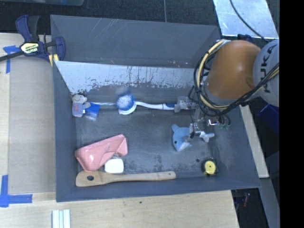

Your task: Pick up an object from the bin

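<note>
My gripper (198,128) hangs below the orange wrist cover at the right side of the bin. It sits right against the right end of a small blue fish-shaped toy (180,138) lying on the bin floor. A white-handled dish brush (126,103) with a blue and white head lies along the back wall, its handle end reaching close to the gripper. A small yellow round thing (209,167) rests near the front right corner, below the gripper.
At the front left lie a pink soft pouch (101,152), a white block (114,166) and a long wooden spatula (126,177). A small grey and blue item (80,107) sits at the back left. The arm and cables crowd the right wall.
</note>
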`<act>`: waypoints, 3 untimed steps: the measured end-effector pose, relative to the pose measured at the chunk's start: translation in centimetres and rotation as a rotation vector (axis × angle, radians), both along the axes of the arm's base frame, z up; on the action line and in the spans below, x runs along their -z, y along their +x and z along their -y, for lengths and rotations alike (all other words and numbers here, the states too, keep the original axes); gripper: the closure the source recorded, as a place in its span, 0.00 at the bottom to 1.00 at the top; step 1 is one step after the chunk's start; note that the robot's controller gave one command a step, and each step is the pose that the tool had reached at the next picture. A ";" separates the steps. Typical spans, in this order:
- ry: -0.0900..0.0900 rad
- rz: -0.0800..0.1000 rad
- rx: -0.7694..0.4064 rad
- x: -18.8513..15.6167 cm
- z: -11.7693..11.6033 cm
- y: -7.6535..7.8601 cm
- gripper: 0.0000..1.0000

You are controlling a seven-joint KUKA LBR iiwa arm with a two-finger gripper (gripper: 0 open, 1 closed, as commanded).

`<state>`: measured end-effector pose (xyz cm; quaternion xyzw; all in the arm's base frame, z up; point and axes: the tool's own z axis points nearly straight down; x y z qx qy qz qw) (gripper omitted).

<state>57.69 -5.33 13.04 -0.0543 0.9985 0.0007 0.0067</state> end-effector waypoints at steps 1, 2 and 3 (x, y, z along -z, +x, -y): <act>-0.002 -0.005 0.027 6.6 1.1 -1.4 0.00; -0.001 0.019 0.037 5.9 1.6 0.0 0.00; -0.001 0.006 0.031 6.1 1.3 -0.8 1.00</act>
